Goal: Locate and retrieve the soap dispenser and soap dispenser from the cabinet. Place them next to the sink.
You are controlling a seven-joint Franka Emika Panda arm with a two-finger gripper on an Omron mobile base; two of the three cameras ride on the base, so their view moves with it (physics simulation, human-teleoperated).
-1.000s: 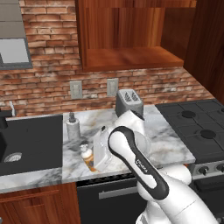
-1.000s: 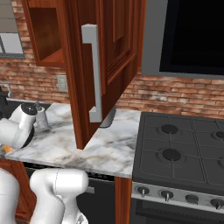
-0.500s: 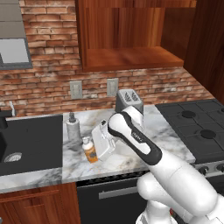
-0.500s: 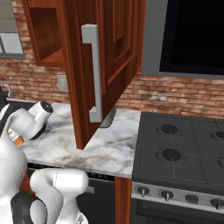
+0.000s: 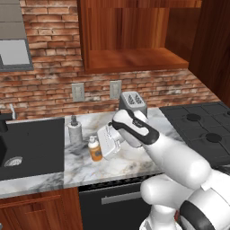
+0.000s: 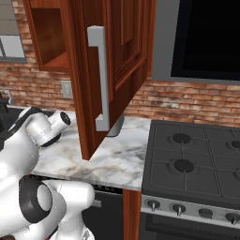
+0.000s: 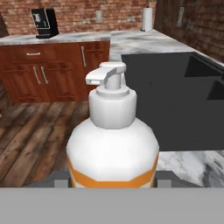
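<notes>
Gripping the orange bottle (upright) beside the sink.

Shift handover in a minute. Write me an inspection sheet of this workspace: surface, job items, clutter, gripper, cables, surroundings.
Surface: marble counter between sink and stove.
Job's things: orange soap bottle held upright above the counter, white pump cap; grey marbled dispenser upright just behind it, beside the black sink; cabinet open, its shelf bare.
Clutter: silver toaster at the back wall.
Gripper: gripper shut on the orange soap bottle, which stands right before the hand camera.
Cables: nothing seen.
Surroundings: brick wall with two outlets, black stovetop, open cabinet door.
</notes>
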